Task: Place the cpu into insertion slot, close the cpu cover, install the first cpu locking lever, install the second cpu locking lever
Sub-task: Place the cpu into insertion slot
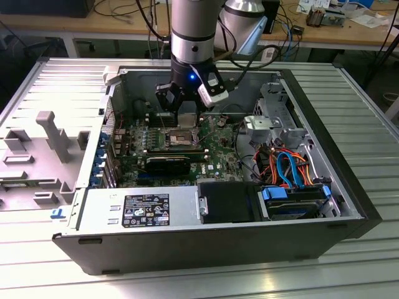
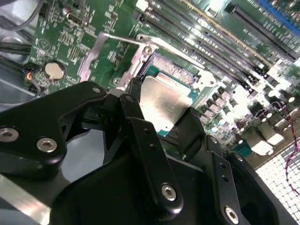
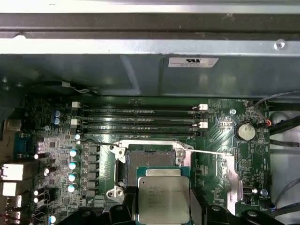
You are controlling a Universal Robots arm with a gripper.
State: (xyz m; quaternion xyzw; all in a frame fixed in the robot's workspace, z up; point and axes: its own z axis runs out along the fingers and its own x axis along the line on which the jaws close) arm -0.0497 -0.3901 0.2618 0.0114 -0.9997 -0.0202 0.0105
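An open black and grey metal computer case [image 1: 206,246] lies on its side on the ribbed silver desk [image 1: 368,118]. The green motherboard [image 1: 215,152] sits flat on the case's floor. The robot arm reaches down over the half of the board nearer the case's far wall.

The black metal fingers [image 3: 123,213] are closed narrowly on the cpu [image 3: 163,199], a small flat square chip with a dull silver-grey metal top, and grip it by two opposite edges. In both wrist views the cpu [image 2: 161,103] hangs over one part of the insertion slot [image 3: 150,157], a square socket with a dark centre and a silver rim. It is not seated, and the rest of the slot's contact field lies bare.

The cpu cover [image 3: 230,180], a thin silver metal frame plate, is swung open beside the slot, on the side of the round coin battery [image 3: 245,131]. A thin silver wire lever [image 3: 140,141] runs between the slot and the long black memory slots [image 3: 140,119].
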